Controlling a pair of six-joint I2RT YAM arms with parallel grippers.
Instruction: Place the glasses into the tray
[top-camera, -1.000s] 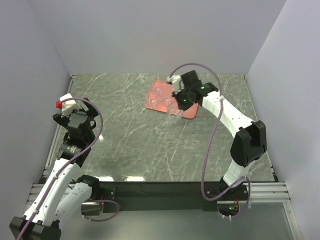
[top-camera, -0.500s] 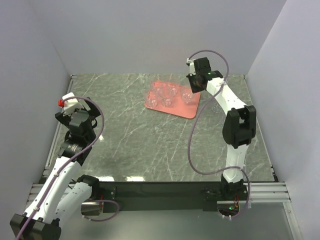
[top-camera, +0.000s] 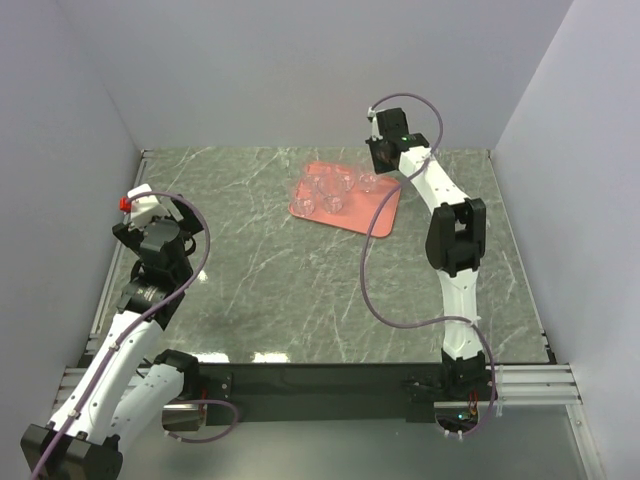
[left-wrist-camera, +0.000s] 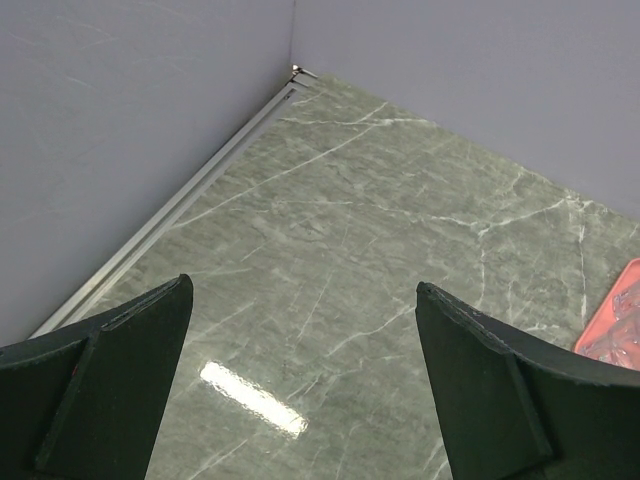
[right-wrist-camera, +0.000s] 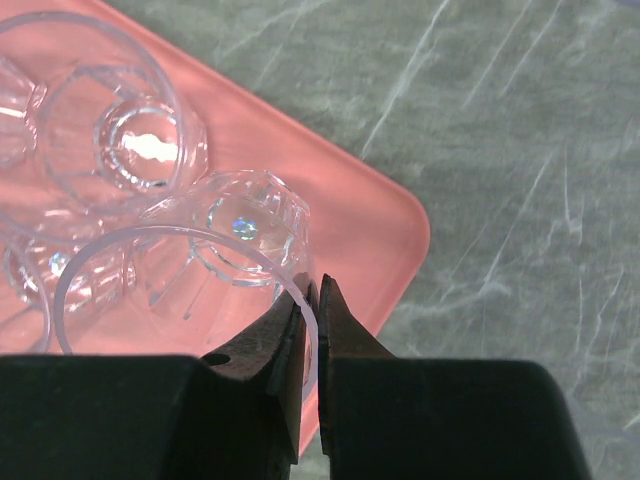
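Note:
The salmon-pink tray lies at the back middle of the table with several clear glasses standing on it. My right gripper hangs over the tray's far right corner. In the right wrist view my right gripper is shut on the rim of a clear glass that is over the tray. Other glasses crowd beside it. My left gripper is far to the left, open and empty. In the left wrist view it is over bare table, with the tray's edge at the right border.
Grey walls close in the back and both sides of the green marble table. A metal strip runs along the left wall. The right arm stretches up the right half of the table.
My right arm has swung from the tray's near edge out to its far right corner, carrying a glass. More glasses now show on the tray. The left arm has hardly moved.

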